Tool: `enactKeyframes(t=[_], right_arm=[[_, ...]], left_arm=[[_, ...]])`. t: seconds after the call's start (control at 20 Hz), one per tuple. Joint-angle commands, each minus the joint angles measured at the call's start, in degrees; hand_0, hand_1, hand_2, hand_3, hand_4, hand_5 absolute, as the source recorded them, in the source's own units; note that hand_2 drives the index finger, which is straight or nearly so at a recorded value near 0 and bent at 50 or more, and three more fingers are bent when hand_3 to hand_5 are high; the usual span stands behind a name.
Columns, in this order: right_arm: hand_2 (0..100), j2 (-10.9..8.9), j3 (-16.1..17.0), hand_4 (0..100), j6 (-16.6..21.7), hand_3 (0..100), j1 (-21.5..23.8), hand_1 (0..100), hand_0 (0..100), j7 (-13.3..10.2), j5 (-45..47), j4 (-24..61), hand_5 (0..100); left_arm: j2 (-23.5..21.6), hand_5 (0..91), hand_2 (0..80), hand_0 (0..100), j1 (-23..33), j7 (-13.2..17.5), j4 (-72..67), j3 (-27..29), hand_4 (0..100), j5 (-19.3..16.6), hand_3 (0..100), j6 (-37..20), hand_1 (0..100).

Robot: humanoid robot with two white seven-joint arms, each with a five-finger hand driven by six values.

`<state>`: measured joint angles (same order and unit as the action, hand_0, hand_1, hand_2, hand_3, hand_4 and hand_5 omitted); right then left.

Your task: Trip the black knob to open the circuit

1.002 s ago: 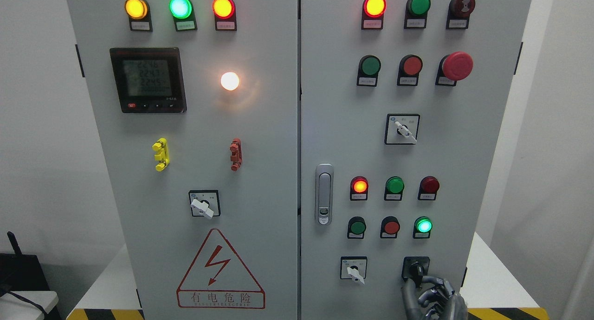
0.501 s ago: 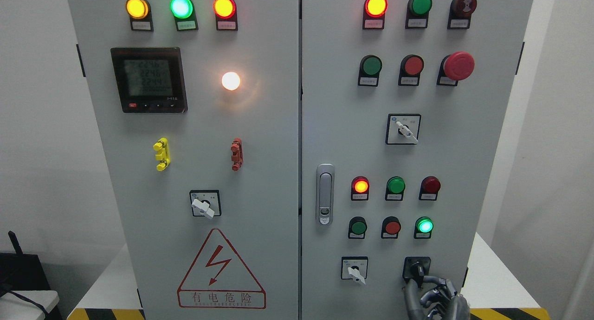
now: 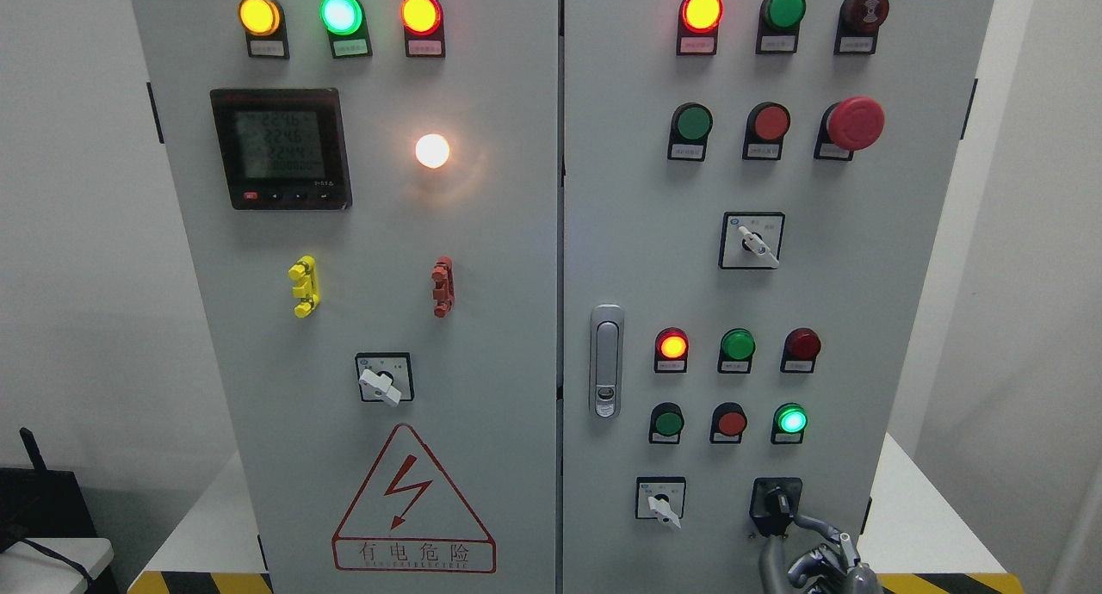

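The black knob (image 3: 776,500) sits in a black square plate at the lower right of the grey cabinet's right door (image 3: 637,258). Its handle points down and slightly left. My right hand (image 3: 785,527) comes up from the bottom edge just below it. The thumb (image 3: 769,553) rises on the knob's left, and the index finger (image 3: 816,523) reaches in from the right to the knob's lower end. They are spread apart, letting go of the knob. The other fingers curl below, partly cut off by the frame. The left arm does not show.
A white selector switch (image 3: 661,501) sits left of the black knob, and a lit green lamp (image 3: 790,421) above it. The door handle (image 3: 606,361) is at mid-height. The cabinet stands on a white table (image 3: 913,525) with a yellow-black striped edge.
My right hand has dropped slightly and its fingers have spread, with the index finger now stretched to the knob. The view has shifted a little to the right.
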<state>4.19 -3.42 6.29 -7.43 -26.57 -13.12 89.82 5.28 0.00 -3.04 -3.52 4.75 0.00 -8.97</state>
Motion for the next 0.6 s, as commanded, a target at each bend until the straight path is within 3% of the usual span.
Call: enactKeyframes(t=[0.0,0.15,0.35,0.55], right_arm=[[31,-2.69,1.2,76,3.6,79,3.7,59,40,0.5,0.1,1.2,78],[31,-3.39,1.8,70,6.6,73,5.8,55,35,3.3,0.2,1.7,68],[25,-4.01,1.9,60,10.1,58,8.6,46,31,6.4,0.6,3.1,54],[11,-4.89,2.0,44,15.6,41,11.8,42,24,13.5,0.8,4.1,41]], left_arm=[[0.0,0.0,0.0,12,-0.4,0.0,0.0,0.0,0,-1.8,0,0.0,39],[0.1,0.0,0.0,12,-0.4,0.0,0.0,0.0,0,-1.9,0,0.0,39],[0.0,0.0,0.0,12,-0.4,0.0,0.0,0.0,0,-1.8,0,0.0,39],[0.0,0.0,0.0,12,-0.4,0.0,0.0,0.0,0,-1.9,0,0.0,39]])
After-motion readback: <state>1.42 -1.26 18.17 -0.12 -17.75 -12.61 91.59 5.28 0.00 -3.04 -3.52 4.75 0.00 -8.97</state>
